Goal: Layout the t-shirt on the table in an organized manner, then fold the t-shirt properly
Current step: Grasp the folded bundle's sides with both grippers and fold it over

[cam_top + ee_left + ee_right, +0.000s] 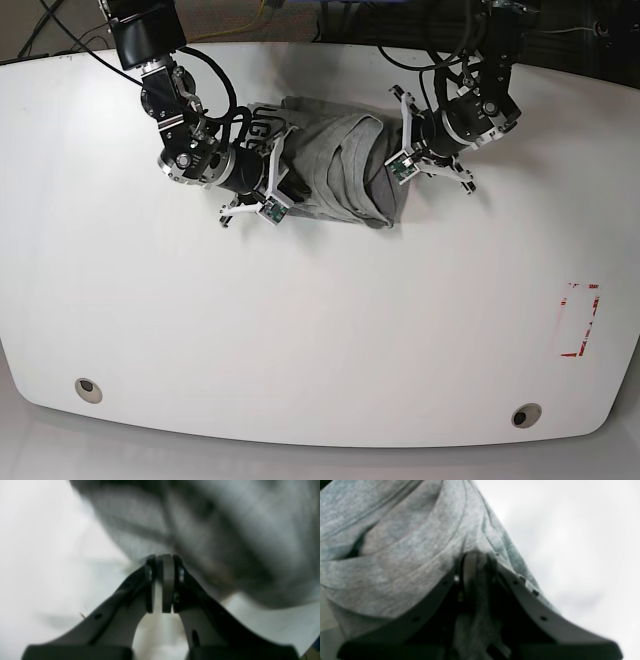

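The grey t-shirt (pixel 335 165) lies crumpled in a heap at the back middle of the white table (pixel 300 330). My right gripper (pixel 283 188) is at the heap's left side. In the right wrist view it (pixel 475 562) is shut on a bunch of t-shirt (pixel 402 555) cloth that runs between its fingers. My left gripper (pixel 393 168) is at the heap's right side. In the left wrist view it (pixel 162 560) is shut, with its tips closed on nothing in front of the blurred t-shirt (pixel 225 530). The neck print is partly hidden.
A red dashed rectangle mark (pixel 578 320) is at the right of the table. Two round grey grommets (pixel 88 388) (pixel 525 414) sit near the front edge. Cables (pixel 440 45) hang over the back edge behind the arms.
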